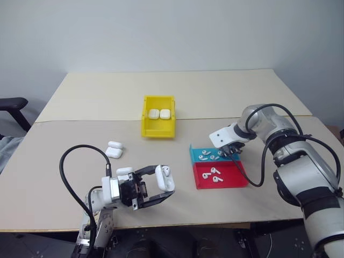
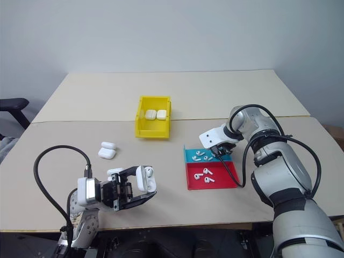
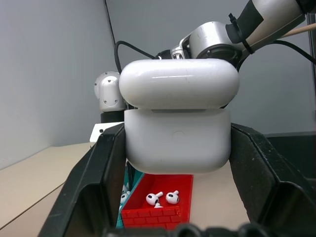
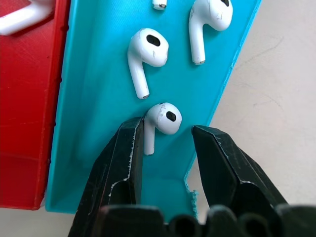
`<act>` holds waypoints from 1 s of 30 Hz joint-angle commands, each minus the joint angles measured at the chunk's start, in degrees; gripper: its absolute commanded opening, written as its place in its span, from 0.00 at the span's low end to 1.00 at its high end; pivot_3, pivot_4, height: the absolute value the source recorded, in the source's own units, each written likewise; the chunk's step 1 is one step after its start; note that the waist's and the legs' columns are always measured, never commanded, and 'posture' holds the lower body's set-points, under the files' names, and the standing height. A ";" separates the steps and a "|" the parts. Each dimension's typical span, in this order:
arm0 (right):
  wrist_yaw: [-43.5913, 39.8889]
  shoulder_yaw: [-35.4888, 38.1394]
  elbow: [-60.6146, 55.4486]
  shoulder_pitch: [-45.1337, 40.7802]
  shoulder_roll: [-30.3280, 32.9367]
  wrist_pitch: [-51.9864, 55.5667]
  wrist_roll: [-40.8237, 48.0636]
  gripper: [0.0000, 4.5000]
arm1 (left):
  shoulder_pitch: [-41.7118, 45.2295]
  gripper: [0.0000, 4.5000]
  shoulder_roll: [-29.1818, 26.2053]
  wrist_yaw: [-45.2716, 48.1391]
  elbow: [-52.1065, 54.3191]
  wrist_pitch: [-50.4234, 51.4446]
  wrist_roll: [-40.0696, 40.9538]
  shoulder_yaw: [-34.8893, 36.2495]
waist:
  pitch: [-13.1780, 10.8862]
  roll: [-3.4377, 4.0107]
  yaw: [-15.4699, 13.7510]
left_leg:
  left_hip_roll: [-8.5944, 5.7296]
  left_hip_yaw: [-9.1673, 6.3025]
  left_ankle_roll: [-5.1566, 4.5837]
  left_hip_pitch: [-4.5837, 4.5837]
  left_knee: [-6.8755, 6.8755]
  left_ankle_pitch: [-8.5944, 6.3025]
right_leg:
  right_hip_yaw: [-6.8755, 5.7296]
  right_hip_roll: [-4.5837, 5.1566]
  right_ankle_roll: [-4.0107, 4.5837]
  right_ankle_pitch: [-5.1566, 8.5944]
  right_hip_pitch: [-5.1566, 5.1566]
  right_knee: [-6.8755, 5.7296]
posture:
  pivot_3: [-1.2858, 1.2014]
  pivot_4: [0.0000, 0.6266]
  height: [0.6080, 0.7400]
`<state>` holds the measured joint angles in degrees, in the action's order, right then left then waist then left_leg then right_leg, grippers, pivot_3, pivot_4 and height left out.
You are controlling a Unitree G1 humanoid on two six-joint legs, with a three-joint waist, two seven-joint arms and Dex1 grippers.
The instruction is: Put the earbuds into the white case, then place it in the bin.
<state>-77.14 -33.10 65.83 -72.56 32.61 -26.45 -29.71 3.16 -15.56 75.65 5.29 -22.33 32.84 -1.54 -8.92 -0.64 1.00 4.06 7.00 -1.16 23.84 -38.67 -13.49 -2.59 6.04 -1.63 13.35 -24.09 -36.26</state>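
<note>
My left gripper [image 1: 159, 186] is near the table's front edge, shut on a white case [image 1: 164, 178] whose lid is flipped open; the case [image 3: 177, 143] sits squeezed between the two black fingers. My right gripper [image 1: 231, 152] points down into the blue tray [image 1: 206, 152]. Its fingers stand open on either side of one earbud [image 4: 163, 119] lying on the tray floor. One finger [image 4: 123, 158] is at the stem and the other is a little apart. Two more earbuds [image 4: 146, 52] lie just beyond. The yellow bin [image 1: 158, 130] stands mid-table with two closed cases [image 1: 159, 114] inside.
A red tray [image 1: 231, 180] holding a few earbuds adjoins the blue one. Two spare cases [image 1: 114, 149] lie on the table left of centre, and another case [image 1: 124, 171] lies just behind the left gripper. A black chair armrest [image 1: 12, 104] juts in at the far left.
</note>
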 commanded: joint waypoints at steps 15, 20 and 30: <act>1.06 0.14 0.41 0.21 0.54 -4.39 -1.18 0.17 | 0.02 0.62 -1.05 -0.99 0.47 -1.32 -0.65 -0.89 | 0.00 0.01 0.01 | 0.00 0.00 0.00 -0.01 0.00 0.00 | 0.00 0.00 0.00 0.00 0.00 0.00 | 0.52 0.24 1.00; 1.46 0.10 0.46 0.43 0.71 -4.52 -1.39 0.17 | 0.22 0.62 -0.84 -0.89 0.06 -1.59 -0.69 -1.15 | 0.01 0.01 0.01 | 0.01 0.00 0.01 -0.02 0.00 0.00 | 0.00 0.00 0.00 0.00 0.00 -0.01 | 0.52 0.24 1.00; -4.31 7.23 -5.11 0.43 3.27 -0.09 7.16 0.17 | 1.75 0.62 -0.28 -1.53 -0.45 -1.33 -0.34 -1.41 | 0.00 0.03 -0.12 | 0.01 0.00 0.01 0.00 0.00 0.00 | 0.00 0.00 0.00 0.00 0.00 0.00 | 0.52 0.24 1.00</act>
<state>-78.97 -29.98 64.28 -71.32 34.01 -28.98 -27.24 4.07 -16.15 74.77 3.91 -22.98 31.69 -2.77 -8.92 -0.61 0.88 4.06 7.01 -1.15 23.84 -38.66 -13.48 -2.59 6.05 -1.63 13.35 -24.09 -36.26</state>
